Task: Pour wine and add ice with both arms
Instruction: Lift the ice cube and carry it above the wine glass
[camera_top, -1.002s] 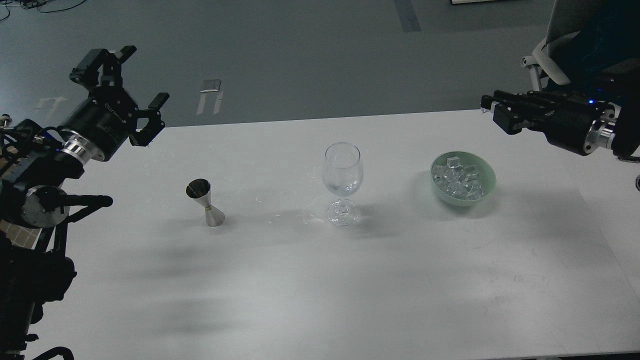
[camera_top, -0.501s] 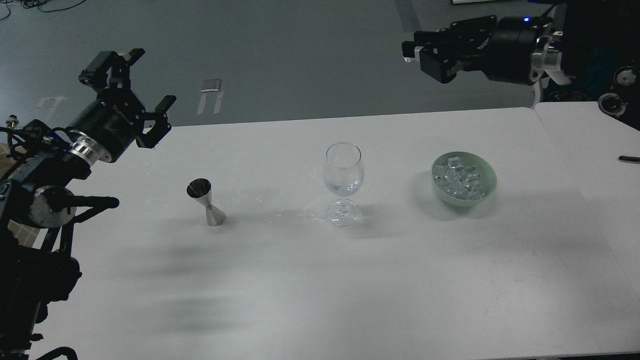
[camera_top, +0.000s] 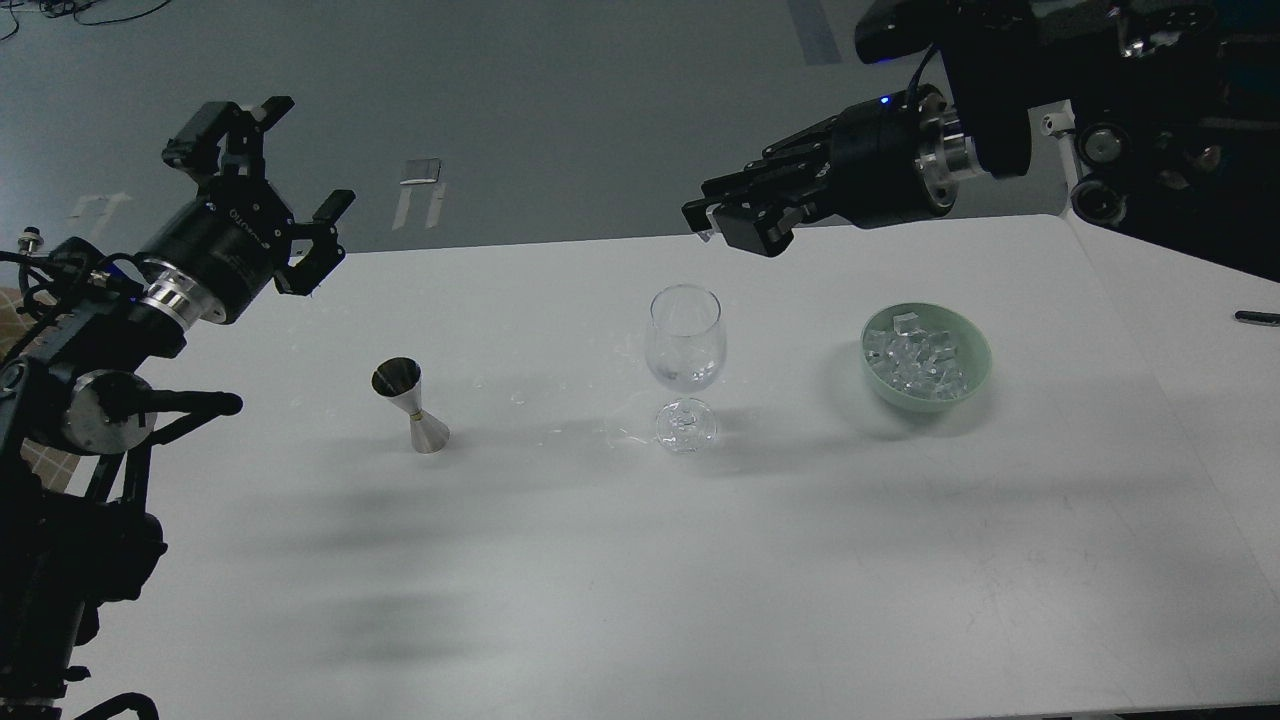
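The right claw (camera_top: 722, 218) is held above and just behind the wine glass (camera_top: 685, 350), its fingers drawn close, possibly pinching a small clear ice cube, though that cannot be told; it has been swung in from the upper right. The ice (camera_top: 920, 360) is heaped in the green bowl (camera_top: 975, 372) on the bench (camera_top: 700, 580), right of the glass. The left claw (camera_top: 270, 170) is spread open and empty, up-left of the jigger (camera_top: 410, 405).

The only lettering I can make out is on my left gripper (camera_top: 270, 160): light characters run along its black cylindrical body, near the fingers. They look like a brand mark, but they sit upside down to my view and too small for me to read letter by letter. My right gripper (camera_top: 715, 218) shows a small blue light but no legible text. I find nothing readable on the table (camera_top: 640, 560) or on the things standing on it.
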